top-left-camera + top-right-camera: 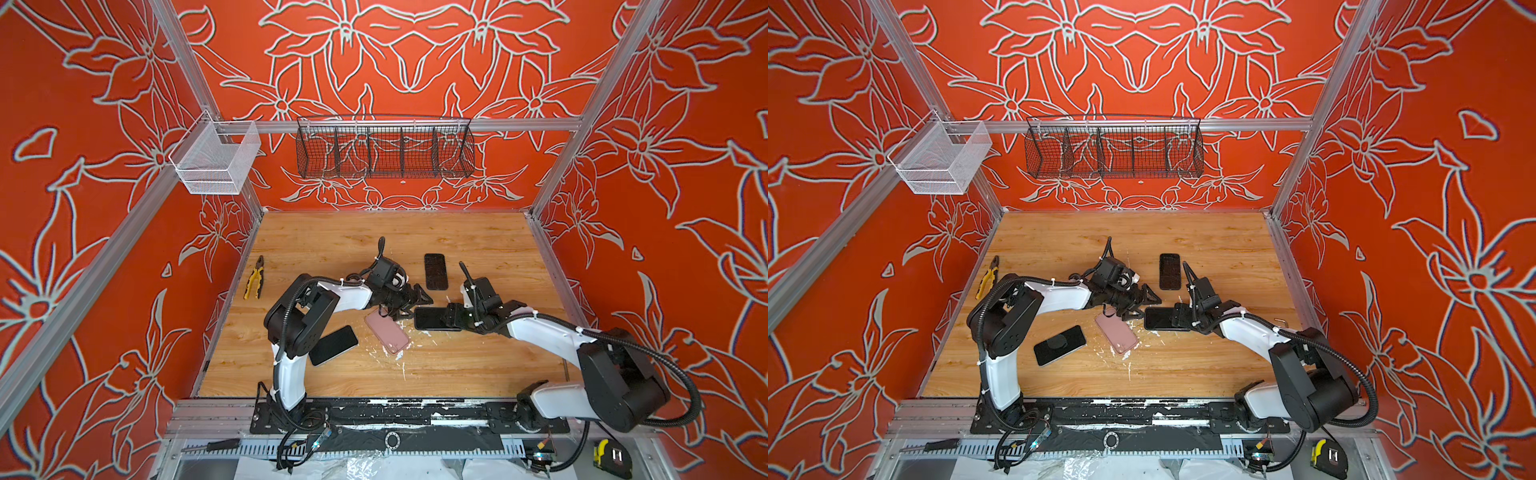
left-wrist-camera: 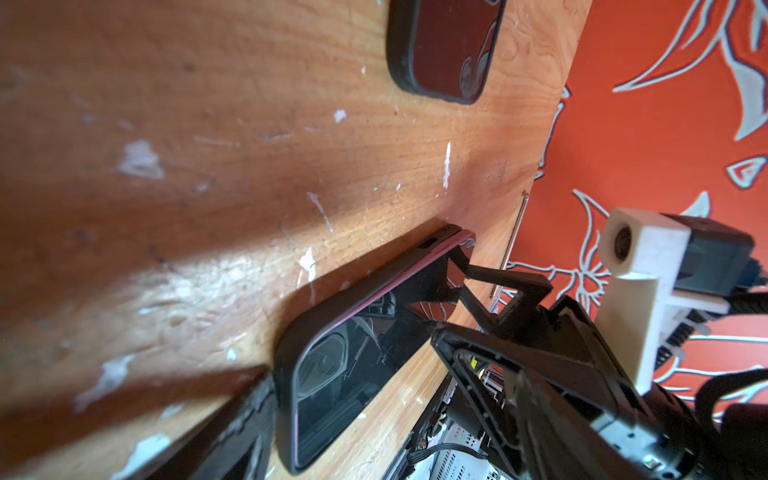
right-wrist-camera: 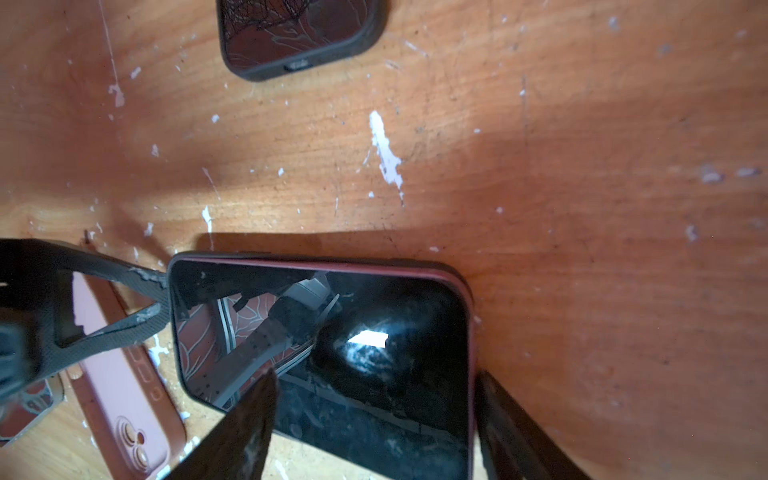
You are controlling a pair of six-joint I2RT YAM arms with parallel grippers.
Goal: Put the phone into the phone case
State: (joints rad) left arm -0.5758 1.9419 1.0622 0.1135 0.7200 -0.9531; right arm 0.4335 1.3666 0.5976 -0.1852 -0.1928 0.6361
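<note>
A phone (image 1: 430,319) (image 3: 374,332) with a red frame lies screen up mid-table, and a black rim shows round its edge (image 2: 286,374). My right gripper (image 1: 449,318) (image 3: 376,372) points down over its right end and is open. One of its fingers (image 3: 511,428) stands just beyond that end, the other over the screen. My left gripper (image 1: 411,306) is open at the phone's left end, with one finger (image 3: 104,299) touching that end. A pink phone case (image 1: 387,331) (image 3: 120,395) with camera cut-outs lies flat just left of the phone, untouched.
A black phone (image 1: 435,271) lies behind the grippers and another (image 1: 333,345) by the left arm's elbow. Yellow-handled pliers (image 1: 254,277) rest at the table's left edge. A black wire basket (image 1: 384,151) hangs on the back rail and a white one (image 1: 216,160) on the left rail.
</note>
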